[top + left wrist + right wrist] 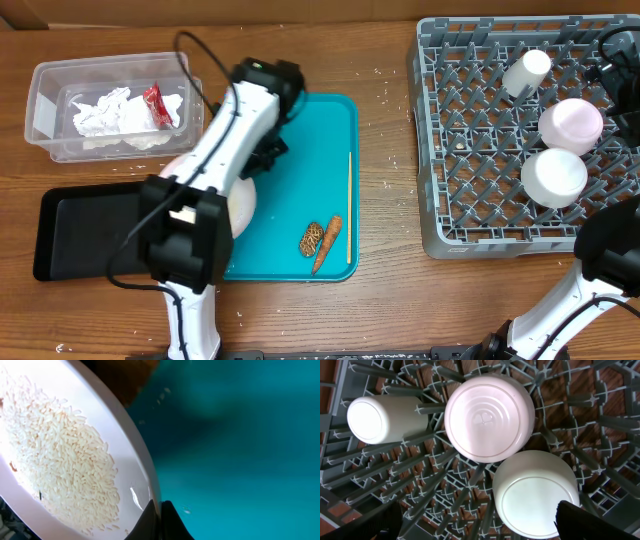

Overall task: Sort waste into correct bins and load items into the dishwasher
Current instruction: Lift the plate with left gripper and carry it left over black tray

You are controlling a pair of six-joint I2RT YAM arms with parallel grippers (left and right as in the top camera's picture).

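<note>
Zero readable labels I could see. Left gripper (159, 519) pinched the glossy white plate's (135, 467) rim over the teal tray (240, 450), rice (60, 460) heaped beside its fingers. Right gripper (480, 525) was spread above two upturned bowls (490, 415) in the grey rack (600, 425).

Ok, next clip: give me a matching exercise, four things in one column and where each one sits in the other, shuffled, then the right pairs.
Things:
1. red wrapper
2. carrot stick
3. rice grains
4. white cup

Places:
A. in the grey dish rack
B. on the white plate pinched by the left gripper
C. in the clear tub
D. on the teal tray, beside the brown food lump

Pairs: 1-C, 2-D, 3-B, 4-A
</note>
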